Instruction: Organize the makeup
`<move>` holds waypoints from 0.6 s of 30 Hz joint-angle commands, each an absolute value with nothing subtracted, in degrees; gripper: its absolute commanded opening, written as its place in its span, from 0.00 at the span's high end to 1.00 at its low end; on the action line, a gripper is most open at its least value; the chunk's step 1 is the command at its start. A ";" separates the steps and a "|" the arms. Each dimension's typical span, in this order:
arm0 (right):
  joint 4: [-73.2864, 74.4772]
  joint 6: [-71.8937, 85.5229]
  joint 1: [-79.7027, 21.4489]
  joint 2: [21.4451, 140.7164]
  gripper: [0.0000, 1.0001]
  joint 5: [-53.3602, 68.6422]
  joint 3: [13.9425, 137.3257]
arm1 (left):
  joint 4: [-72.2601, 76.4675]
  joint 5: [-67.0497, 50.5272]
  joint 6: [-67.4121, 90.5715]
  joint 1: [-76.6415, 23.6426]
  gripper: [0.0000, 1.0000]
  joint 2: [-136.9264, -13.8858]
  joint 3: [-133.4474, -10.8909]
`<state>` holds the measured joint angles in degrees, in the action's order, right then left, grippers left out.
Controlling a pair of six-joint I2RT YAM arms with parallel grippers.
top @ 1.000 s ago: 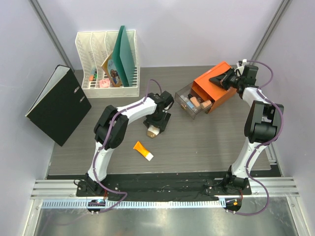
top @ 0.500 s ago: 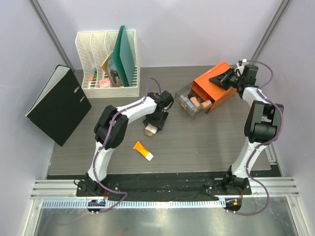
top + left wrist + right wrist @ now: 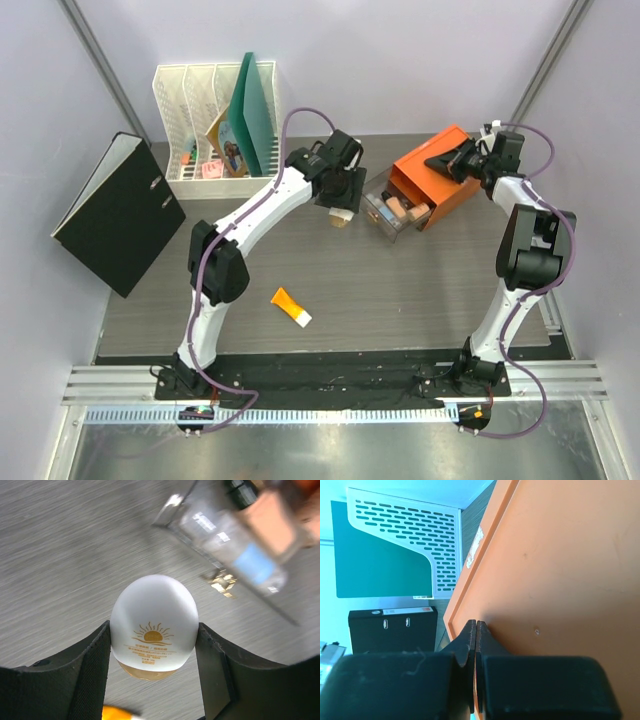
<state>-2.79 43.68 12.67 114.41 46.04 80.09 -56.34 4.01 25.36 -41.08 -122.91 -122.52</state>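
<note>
The white oval compact [image 3: 154,620], printed with a gold sun, hangs above the table with my left gripper [image 3: 152,630] shut on its sides. In the top view that gripper [image 3: 340,208] is just left of the clear open drawer [image 3: 385,208], which holds peach bottles [image 3: 404,212]. The drawer [image 3: 235,545] is blurred in the left wrist view. An orange white-capped tube [image 3: 291,307] lies alone on the table near the front. My right gripper [image 3: 476,625] is shut, its tips resting on top of the orange drawer box [image 3: 560,570].
A white file rack [image 3: 215,120] with a green folder [image 3: 255,110] stands at the back left. A black binder [image 3: 118,215] leans at the left edge. The orange box [image 3: 440,175] sits at the back right.
My left gripper closed on the compact, lifted it off the table middle and carried it back and right, up to the open drawer. The right arm has not moved.
</note>
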 commanded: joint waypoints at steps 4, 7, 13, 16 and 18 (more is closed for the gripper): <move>12.83 37.27 14.33 124.72 0.99 38.23 74.27 | -42.57 -7.29 30.49 -41.40 1.00 -120.76 -125.15; 12.83 37.18 14.33 124.89 0.99 38.23 74.27 | -39.82 -11.33 31.64 -41.75 1.00 -122.42 -127.08; 12.92 37.09 14.33 125.24 0.99 38.41 74.27 | -36.57 -14.24 33.48 -43.06 1.00 -126.65 -135.17; 12.92 37.00 14.33 125.42 0.99 38.41 74.18 | -33.67 -13.89 35.68 -43.42 0.95 -128.58 -136.58; 12.92 36.91 14.33 125.51 0.99 38.41 74.09 | -32.18 -13.45 36.47 -43.59 0.88 -129.81 -136.76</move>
<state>-2.52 43.70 12.67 115.00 46.96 80.73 -38.68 -12.05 33.69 -42.96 -127.83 -134.43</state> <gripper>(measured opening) 0.014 0.612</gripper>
